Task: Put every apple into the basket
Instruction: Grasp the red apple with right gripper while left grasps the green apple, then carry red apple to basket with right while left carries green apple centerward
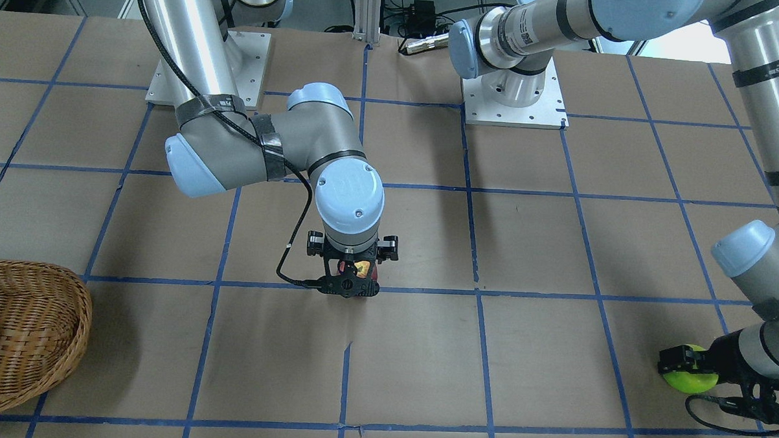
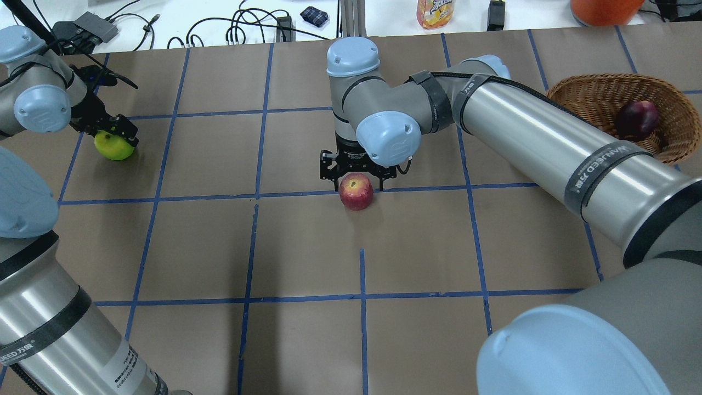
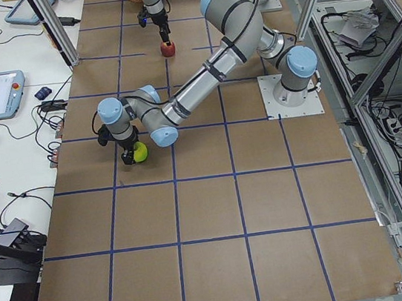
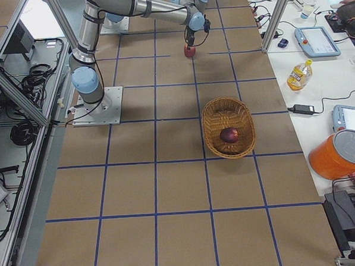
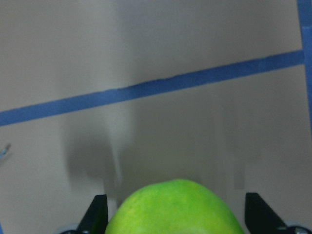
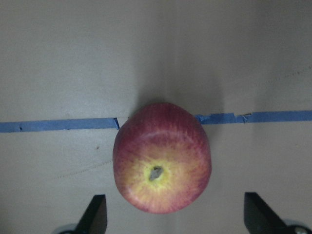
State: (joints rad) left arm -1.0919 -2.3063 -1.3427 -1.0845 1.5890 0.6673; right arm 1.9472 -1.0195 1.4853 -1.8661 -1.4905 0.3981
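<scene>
A lime-green apple lies at the table's far left. My left gripper is open and lowered around it, and in the left wrist view the apple fills the gap between the fingertips. A red apple with a yellow patch at its stem sits mid-table on a blue tape line. My right gripper hangs open just above it, its fingers apart on either side of the apple. The wicker basket stands at the far right with a dark red apple inside.
Brown paper with a blue tape grid covers the table. The arms' base plates sit at the robot's edge. Beyond the far edge are cables, a drink bottle and an orange tub.
</scene>
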